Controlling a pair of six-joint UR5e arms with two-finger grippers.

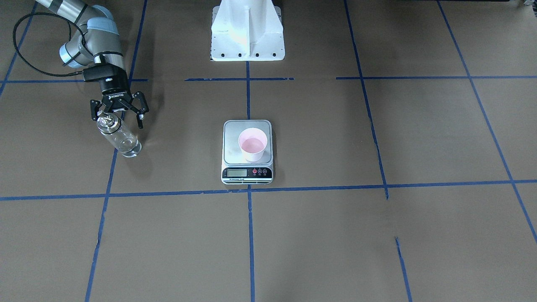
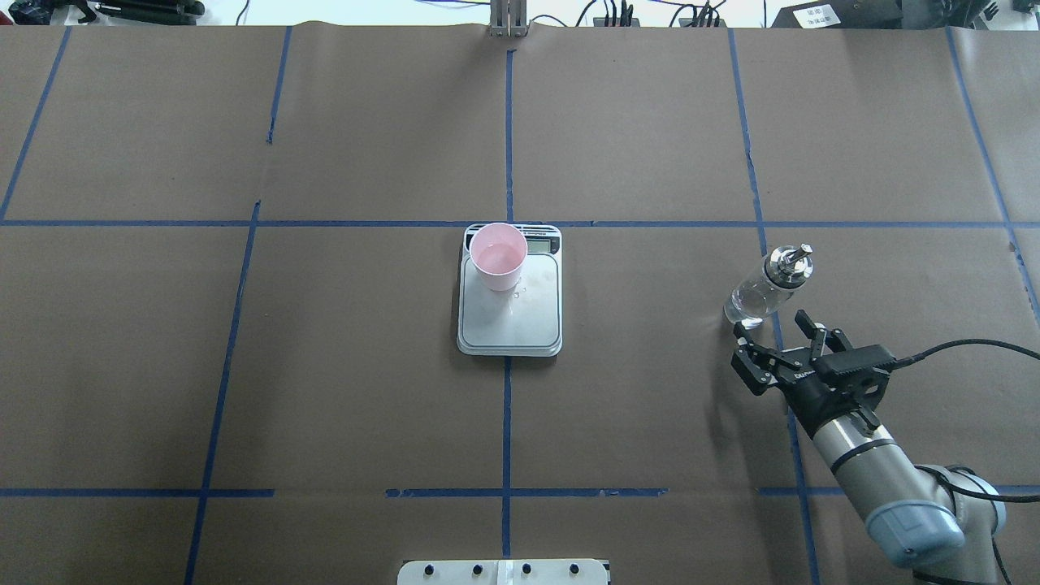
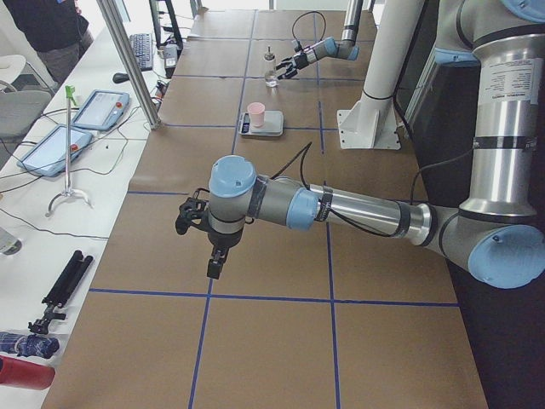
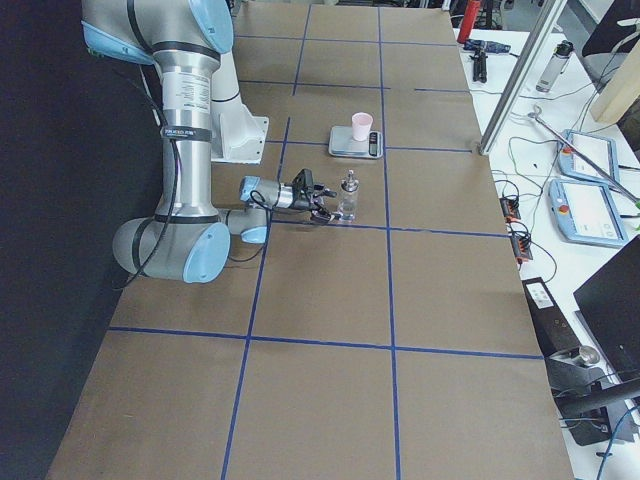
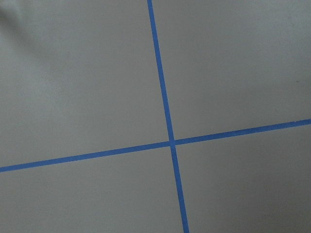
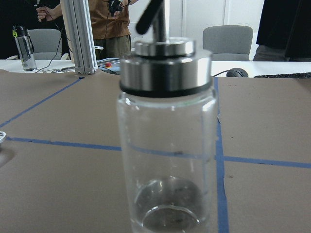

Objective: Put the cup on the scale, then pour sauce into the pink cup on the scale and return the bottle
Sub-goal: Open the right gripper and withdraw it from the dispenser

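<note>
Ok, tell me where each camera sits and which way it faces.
Front-facing: across the table, facing the robot's base; right arm at left.
Overhead: behind the robot, looking forward; right gripper at right.
Exterior left: table's left end, looking along it; left arm near.
Exterior right: opposite end; right arm near.
Left wrist: down at blue tape; no body shows.
Right wrist: level at the bottle.
Front-facing and overhead share the cup on the scale.

The right black two-finger gripper (image 2: 769,325) lies low on its outstretched silver-and-blue arm (image 2: 853,447), jaws spread wide; the left black two-finger gripper (image 3: 197,245) hangs pointing downward.
</note>
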